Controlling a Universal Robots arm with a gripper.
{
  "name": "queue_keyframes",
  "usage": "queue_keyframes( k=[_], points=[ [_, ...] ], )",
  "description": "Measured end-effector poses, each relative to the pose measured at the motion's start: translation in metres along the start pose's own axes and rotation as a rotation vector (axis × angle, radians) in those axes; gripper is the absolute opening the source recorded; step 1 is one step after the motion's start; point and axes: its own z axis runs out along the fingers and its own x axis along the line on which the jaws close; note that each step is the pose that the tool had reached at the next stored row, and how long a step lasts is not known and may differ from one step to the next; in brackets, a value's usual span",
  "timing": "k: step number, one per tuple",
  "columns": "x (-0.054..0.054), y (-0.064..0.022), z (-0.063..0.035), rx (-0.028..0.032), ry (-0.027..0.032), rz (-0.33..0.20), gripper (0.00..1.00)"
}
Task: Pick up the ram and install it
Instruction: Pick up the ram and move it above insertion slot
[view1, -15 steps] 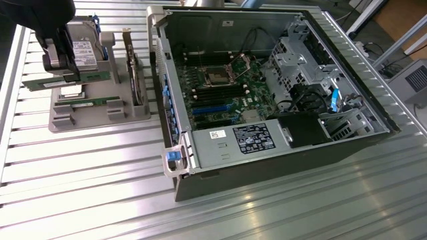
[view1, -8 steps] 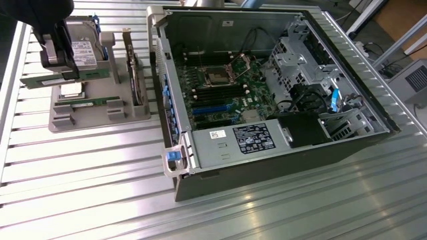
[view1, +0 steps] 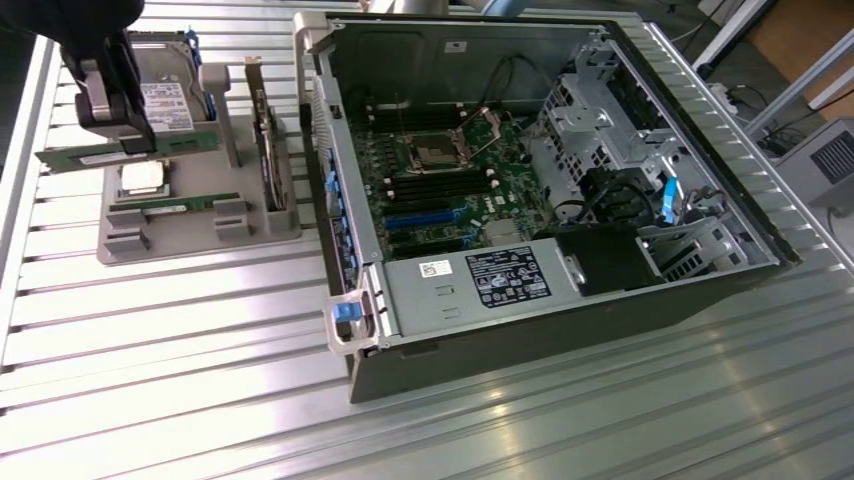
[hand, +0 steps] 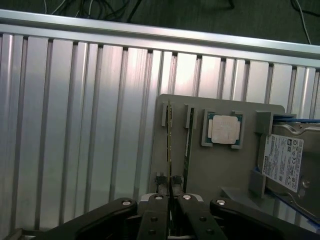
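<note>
Gripper (view1: 130, 135) pinched narrow on the ram (view1: 80, 157), gripping mid-length on its long edge, over the grey holder (view1: 200, 235) at ten o'clock in the exterior view. Judged light, stiff, thin and fragile: best held by the edges, off the chips. Ribbed aluminium table (view1: 160, 350); open computer case (view1: 534, 310) at three o'clock of the holder, looks cramped inside

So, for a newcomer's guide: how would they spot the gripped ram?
On the exterior view's left, beside the open computer case, stands a grey holder tray. Above it the gripper is shut on the ram, a long green stick; its twin lies in the tray.
</note>
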Motion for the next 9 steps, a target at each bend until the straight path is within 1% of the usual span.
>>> queue_keyframes(
  k=[9],
  points=[
    [-0.0001,0.0002,-0.0062,0.0,0.0,0.0,0.13]
  ],
)
